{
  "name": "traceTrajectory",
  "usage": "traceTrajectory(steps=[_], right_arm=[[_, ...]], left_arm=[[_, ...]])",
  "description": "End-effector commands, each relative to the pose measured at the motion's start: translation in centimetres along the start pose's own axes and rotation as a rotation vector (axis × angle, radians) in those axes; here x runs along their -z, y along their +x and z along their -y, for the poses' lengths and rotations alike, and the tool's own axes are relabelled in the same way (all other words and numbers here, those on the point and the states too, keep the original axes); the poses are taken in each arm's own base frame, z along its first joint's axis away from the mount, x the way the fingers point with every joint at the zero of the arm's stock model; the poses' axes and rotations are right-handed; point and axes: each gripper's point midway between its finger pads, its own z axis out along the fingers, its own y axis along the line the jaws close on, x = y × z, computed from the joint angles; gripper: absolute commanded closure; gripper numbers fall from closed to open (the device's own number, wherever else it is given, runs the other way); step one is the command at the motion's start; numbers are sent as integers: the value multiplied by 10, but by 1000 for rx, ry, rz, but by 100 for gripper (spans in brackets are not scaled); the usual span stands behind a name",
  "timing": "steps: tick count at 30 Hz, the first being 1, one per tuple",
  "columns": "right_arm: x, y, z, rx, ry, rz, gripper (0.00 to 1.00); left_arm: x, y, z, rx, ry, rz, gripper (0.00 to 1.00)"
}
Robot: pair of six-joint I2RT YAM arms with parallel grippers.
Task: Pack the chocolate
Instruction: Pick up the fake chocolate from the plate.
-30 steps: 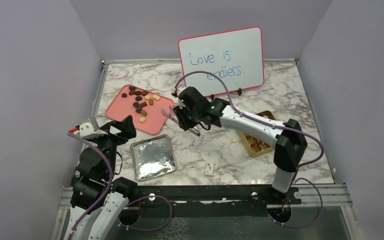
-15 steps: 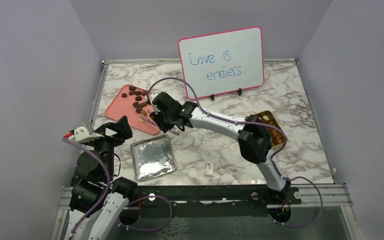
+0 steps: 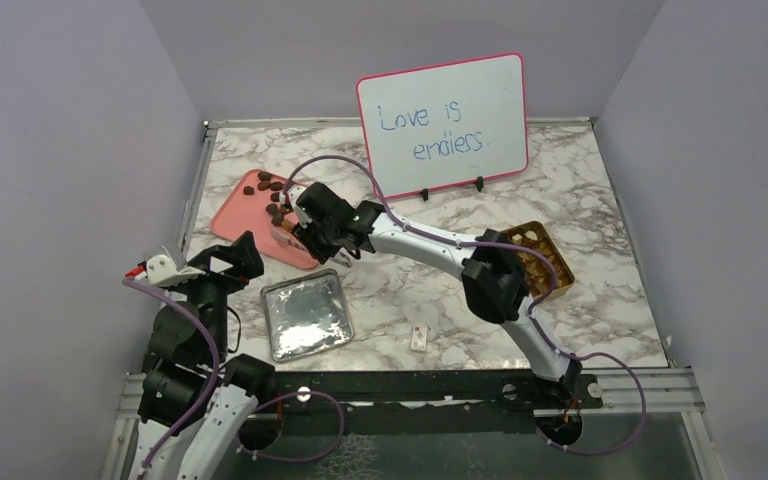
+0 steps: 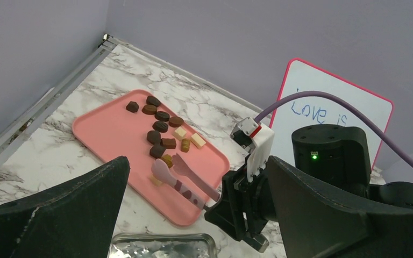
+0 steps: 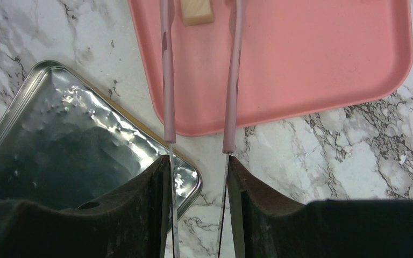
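The chocolate [image 3: 276, 196] lies as several dark brown and tan pieces on a pink tray [image 3: 232, 218] at the back left; it also shows in the left wrist view [image 4: 161, 127]. My right gripper [image 3: 314, 236] is shut on pink tongs [image 4: 178, 180] and holds them over the tray's near corner. The tong arms [image 5: 166, 80] stand apart, with their tips beside a tan piece [image 5: 196, 11] and an orange piece [image 4: 166, 160]. My left gripper [image 3: 226, 258] is open and empty and hovers near the tray's front left edge.
A silver tin lid [image 3: 305, 314] lies in front of the tray. The gold box [image 3: 550, 262] sits at the right, with some pieces in it. A small white tag [image 3: 419, 339] lies near the front edge. A whiteboard [image 3: 443, 120] stands at the back.
My right arm has moved a little left and down from the tray's right edge, carrying the tongs over the chocolates. The gold box is now uncovered. My left gripper shifted slightly left.
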Motion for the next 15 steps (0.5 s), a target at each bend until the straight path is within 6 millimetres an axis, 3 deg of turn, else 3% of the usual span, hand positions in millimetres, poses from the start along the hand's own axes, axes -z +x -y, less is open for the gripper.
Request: traceTrajectory(steps=[1, 15], right_arm=[[-9, 0, -3, 27, -16, -9, 55], [-21, 6, -5, 63, -21, -37, 58]], left_arm=[[4, -12, -1, 17, -10, 31, 1], [5, -13, -2, 22, -10, 38, 1]])
